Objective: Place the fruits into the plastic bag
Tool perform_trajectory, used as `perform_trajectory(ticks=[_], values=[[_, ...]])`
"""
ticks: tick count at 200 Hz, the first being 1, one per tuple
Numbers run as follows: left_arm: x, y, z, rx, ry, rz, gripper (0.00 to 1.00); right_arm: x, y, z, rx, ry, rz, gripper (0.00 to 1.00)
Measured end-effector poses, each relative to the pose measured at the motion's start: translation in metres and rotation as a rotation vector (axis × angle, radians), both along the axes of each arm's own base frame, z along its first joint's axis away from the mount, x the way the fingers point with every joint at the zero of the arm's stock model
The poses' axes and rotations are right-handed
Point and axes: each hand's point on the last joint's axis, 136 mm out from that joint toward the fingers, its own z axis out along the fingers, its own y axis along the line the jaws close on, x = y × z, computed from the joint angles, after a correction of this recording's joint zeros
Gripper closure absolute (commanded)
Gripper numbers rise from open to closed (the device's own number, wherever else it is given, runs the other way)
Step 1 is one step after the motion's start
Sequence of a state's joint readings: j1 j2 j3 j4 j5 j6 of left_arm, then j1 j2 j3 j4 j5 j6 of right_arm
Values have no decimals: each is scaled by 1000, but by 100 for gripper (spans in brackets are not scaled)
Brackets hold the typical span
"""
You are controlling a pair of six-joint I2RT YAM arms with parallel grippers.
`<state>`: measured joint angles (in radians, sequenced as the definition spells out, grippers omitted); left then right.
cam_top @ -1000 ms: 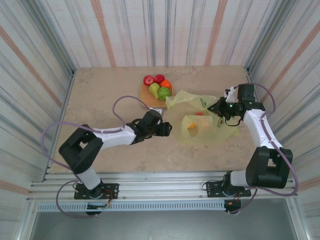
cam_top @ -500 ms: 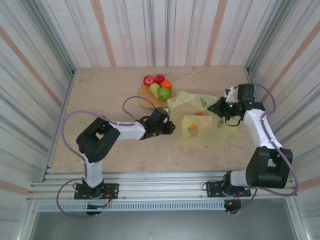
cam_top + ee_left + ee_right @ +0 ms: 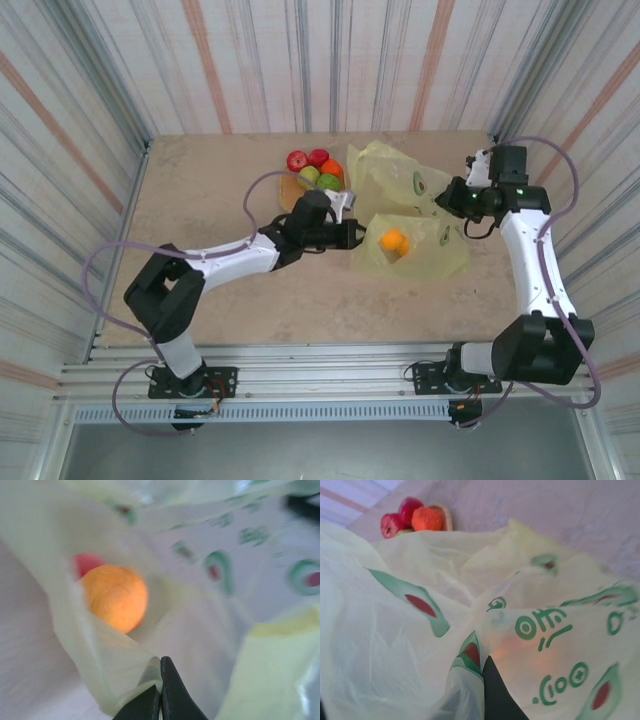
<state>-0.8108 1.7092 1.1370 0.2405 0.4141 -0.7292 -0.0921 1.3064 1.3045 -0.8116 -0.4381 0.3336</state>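
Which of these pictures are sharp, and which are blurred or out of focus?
Top external view: sharp, evenly lit, the plastic bag clear. Left wrist view: blurred throughout, the orange soft-edged. Right wrist view: the bag's near print fairly sharp, the fruits behind slightly soft.

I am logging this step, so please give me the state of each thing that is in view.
plastic bag: mouth open, pinched at two edges
left hand: shut on plastic bag's rim
right hand: shut on plastic bag
orange: inside the bag
other fruits: on wicker tray
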Motion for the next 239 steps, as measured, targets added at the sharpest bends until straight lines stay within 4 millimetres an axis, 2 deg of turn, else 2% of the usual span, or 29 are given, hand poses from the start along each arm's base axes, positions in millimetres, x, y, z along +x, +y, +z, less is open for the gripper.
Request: perform_trajectory(ticks=[14, 26, 72, 98, 117, 137, 161, 185, 215, 225, 239], values=[[-2, -6, 26, -54, -22, -27, 100, -1, -5, 9, -39, -23, -12, 100], [-3, -8, 36, -80, -29, -43, 100, -3, -9, 11, -65, -29, -15, 100], [-8, -9, 33, -80, -1, -60, 100, 2, -13, -6, -86, 24, -22, 100], [-6, -4, 25, -54, 13, -52, 90, 5, -13, -11, -82, 38, -19, 100], [-2, 3, 14, -14, 11, -44, 72, 6, -12, -13, -77, 44, -15, 100], [3, 17, -1, 35, 17, -24, 52, 7, -11, -12, -69, 39, -9, 100], [9, 44, -11, 87, 16, 12, 39, 8, -7, -11, -52, 31, 3, 100], [16, 69, 7, 103, -52, 36, 30, 9, -4, -11, -36, 24, 15, 100], [31, 101, 40, 98, -162, 101, 28, 11, -1, -12, -21, 19, 26, 100], [41, 115, 46, 103, -180, 145, 27, 12, 0, -12, -15, 14, 30, 100], [57, 134, 43, 137, -182, 210, 27, 13, 0, -13, -10, 15, 32, 100]])
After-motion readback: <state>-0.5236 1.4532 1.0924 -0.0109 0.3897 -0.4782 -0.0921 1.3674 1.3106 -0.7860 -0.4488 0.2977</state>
